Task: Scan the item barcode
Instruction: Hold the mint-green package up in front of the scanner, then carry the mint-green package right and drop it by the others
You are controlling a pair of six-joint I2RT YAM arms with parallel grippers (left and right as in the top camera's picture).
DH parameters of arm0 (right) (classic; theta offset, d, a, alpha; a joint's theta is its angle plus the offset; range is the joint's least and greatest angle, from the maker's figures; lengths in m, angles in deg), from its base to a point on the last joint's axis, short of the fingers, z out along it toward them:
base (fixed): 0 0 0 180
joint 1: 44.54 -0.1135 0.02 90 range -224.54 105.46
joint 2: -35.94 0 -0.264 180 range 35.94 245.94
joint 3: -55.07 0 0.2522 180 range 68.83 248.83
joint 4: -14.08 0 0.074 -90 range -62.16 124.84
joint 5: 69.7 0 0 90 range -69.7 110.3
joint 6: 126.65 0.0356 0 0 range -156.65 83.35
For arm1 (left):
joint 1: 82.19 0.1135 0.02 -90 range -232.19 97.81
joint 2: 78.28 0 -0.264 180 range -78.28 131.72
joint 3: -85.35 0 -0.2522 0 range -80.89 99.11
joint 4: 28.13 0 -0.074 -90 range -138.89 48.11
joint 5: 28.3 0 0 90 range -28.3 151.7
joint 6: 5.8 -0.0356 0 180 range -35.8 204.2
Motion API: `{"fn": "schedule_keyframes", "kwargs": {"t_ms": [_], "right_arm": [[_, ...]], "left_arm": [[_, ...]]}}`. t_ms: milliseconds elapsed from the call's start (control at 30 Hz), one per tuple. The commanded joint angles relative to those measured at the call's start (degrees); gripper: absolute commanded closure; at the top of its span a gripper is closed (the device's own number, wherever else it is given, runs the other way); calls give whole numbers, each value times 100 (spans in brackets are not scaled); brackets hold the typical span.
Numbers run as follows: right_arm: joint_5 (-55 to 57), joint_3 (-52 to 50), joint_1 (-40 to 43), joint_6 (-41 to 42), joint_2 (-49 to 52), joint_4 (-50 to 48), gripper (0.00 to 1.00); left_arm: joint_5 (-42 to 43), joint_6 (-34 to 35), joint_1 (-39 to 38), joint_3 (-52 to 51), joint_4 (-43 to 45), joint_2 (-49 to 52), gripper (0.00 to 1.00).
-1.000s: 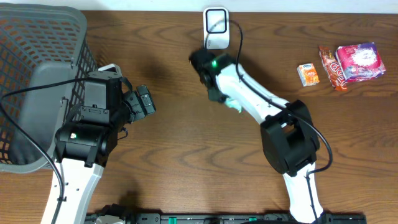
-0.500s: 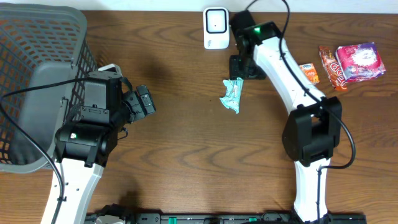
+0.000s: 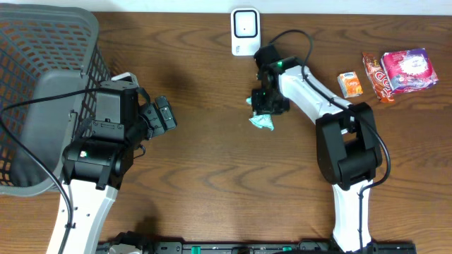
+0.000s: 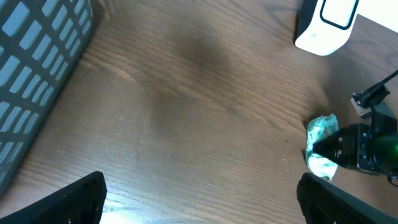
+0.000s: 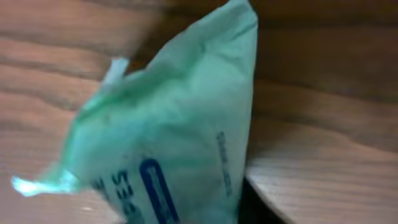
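Green packet [image 3: 262, 121]: it lies on the tabletop near the middle, below the scanner and apart from it; it looks crumpled, and its middle part is hidden under the right jaws.
Tabletop [image 3: 212, 176]: dark brown wood; it carries everything here.
Basket [image 3: 92, 42]: grey plastic mesh, at the far left edge, partly behind the left arm.
Left arm [image 3: 99, 152]: it stands at the left side, beside the basket, well apart from the packet.
Right arm [image 3: 311, 92]: it reaches from the right side toward the middle and ends over the packet.
Left jaws: wide open and holding nothing; in the left wrist view the two fingers [image 4: 81, 199] stand far apart with only bare wood between them.
Right jaws: directly on the middle of the packet. The right wrist view is filled by the green wrapper, very close and blurred, so I cannot tell if the jaws are closed on it.
Scanner [image 3: 245, 32]: white, upright at the far edge, at the centre.
Pink bag [image 3: 408, 69]: at the far right.
Orange-red wrapper [image 3: 376, 79]: touching the left side of the pink bag.
Small orange box [image 3: 350, 84]: just beside this wrapper, on its left.
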Motion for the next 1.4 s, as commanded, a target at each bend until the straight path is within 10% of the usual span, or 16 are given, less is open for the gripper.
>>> {"fn": "schedule_keyframes", "kwargs": {"t_ms": [0,300,767,1033,1367], "right_arm": [[-35,205,-17,68,-31,11,99],[319,2022,-13,68,-33,-925,99],[1364,1878,59,505,605,-3993,99],[1974,1902,879,461,201,-3095,99],[2509,1895,2524,-1757,-2,-669,99]], "left_arm": [[-33,-74,24,37,-9,7,2],[-33,-76,24,37,-9,7,2],[-33,-74,24,37,-9,7,2],[-33,-76,24,37,-9,7,2],[-33,-76,24,37,-9,7,2]]}}
